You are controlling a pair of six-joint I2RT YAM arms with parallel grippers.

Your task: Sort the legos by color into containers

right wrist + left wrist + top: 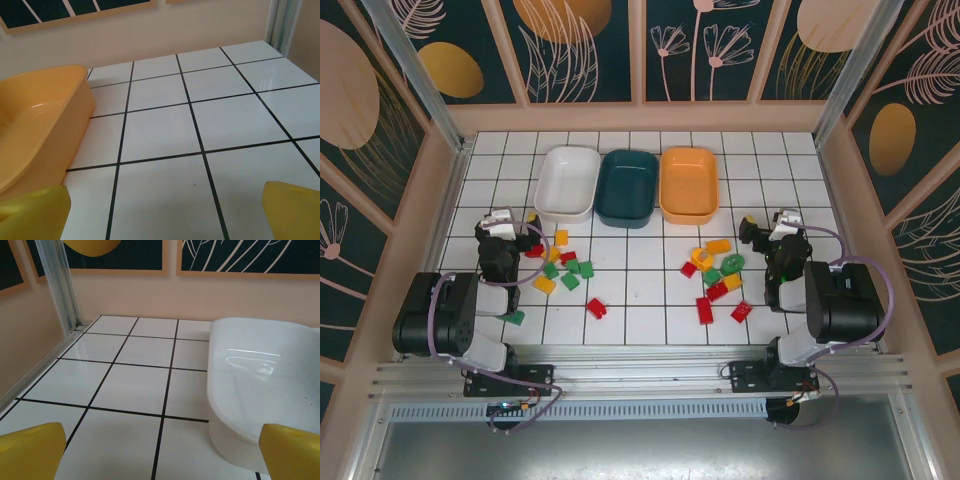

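Three sit far centre: white tray point(567, 185), teal tray point(628, 187), orange tray point(689, 185). Legos point(718, 292) scattered nearer, two clusters. Left gripper point(160, 455), right gripper point(165, 215) spread, unloaded. Pinch outlying red brick point(597, 308) across flat sides.

The white tray point(260, 385) at the right of my left wrist view is smooth, glossy plastic catching a bright highlight. The orange tray point(35, 125) shines likewise. The white tiles point(225, 115) are polished and reflective. My left gripper point(162, 455) has matt yellow fingertips point(30, 452). The post point(60, 285) at upper left is brushed metal.
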